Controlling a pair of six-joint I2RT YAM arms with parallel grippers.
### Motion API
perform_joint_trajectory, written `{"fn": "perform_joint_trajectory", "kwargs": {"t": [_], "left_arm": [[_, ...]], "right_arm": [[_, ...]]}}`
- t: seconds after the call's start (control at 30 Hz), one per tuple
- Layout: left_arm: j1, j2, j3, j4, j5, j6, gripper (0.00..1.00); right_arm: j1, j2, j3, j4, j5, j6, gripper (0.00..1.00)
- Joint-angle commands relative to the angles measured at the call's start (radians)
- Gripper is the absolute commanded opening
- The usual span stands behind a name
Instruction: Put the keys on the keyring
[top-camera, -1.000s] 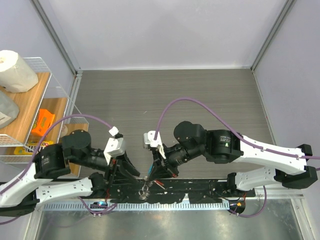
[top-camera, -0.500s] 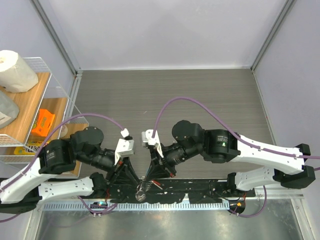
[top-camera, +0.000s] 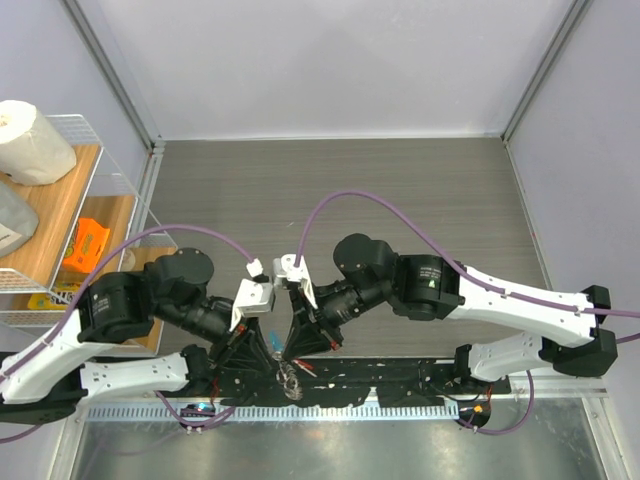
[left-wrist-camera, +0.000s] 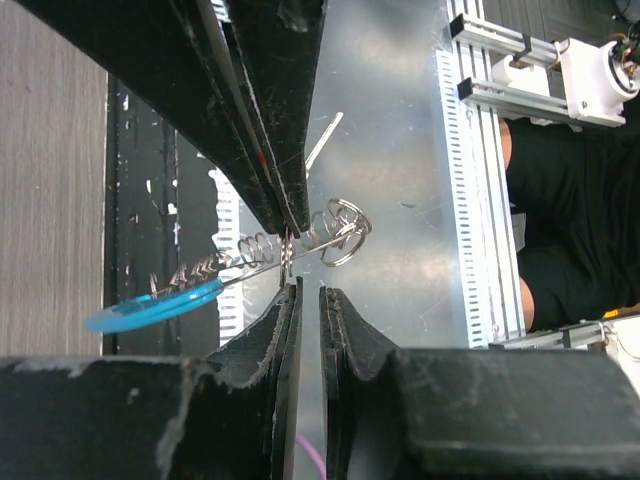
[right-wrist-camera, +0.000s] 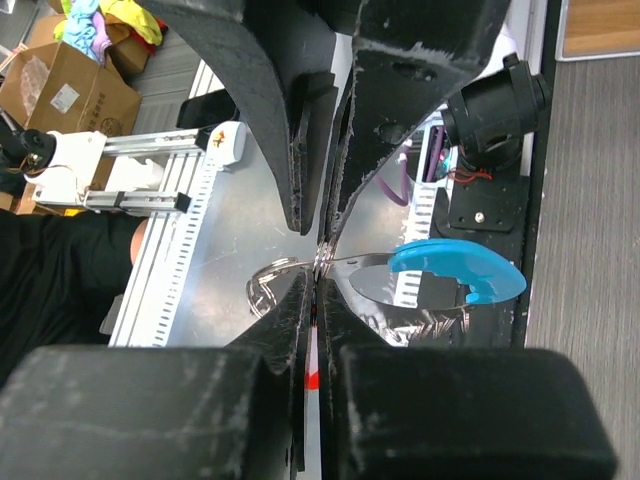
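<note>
**A:** ok, what actually moved in the last second?

**B:** Both arms closed in. The left gripper (left-wrist-camera: 306, 292) swung right and the right gripper (right-wrist-camera: 314, 280) slid left. Now they're tip to tip at the near edge, middle of the rig. The keyring (left-wrist-camera: 338, 226) hasn't really gone anywhere. It sits right between the two sets of tips with the blue tag (left-wrist-camera: 150, 308) hanging off it.

**A:** so threading time?

**B:** Looks that way to me. The right one is clamped tight with thin wire between its fingertips. I can't make out a key, so no idea if one has caught the wire yet. I'd call it not on.

**A:** and the left?

**B:** Almost closed, just a thin slit left, tips right at the ring wire. Can't tell if it's really pinching it.

**A:** anything in the way?

**B:** Mostly themselves. Four fingers crowd one tiny spot and block every view. It's all happening over the black rail (top-camera: 400, 375), not the table (top-camera: 330, 190). The shelf (top-camera: 110, 200) with a paper roll (top-camera: 30, 140) is far left, well apart. The purple cables (top-camera: 400, 205) arc over the arms on the far side.
</note>
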Motion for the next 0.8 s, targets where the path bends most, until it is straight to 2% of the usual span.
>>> {"fn": "perform_joint_trajectory", "kwargs": {"t": [0.0,0.37,0.77], "left_arm": [[0.000,0.028,0.045,-0.050,0.019,0.041,0.18],[0.000,0.034,0.078,-0.142,-0.018,0.076,0.19],[0.000,0.039,0.078,-0.123,-0.006,0.076,0.23]], "right_arm": [[-0.006,0.012,0.000,0.120,-0.073,0.027,0.06],[-0.006,0.013,-0.032,0.154,-0.112,0.037,0.06],[-0.006,0.042,-0.035,0.215,-0.126,0.073,0.06]]}}
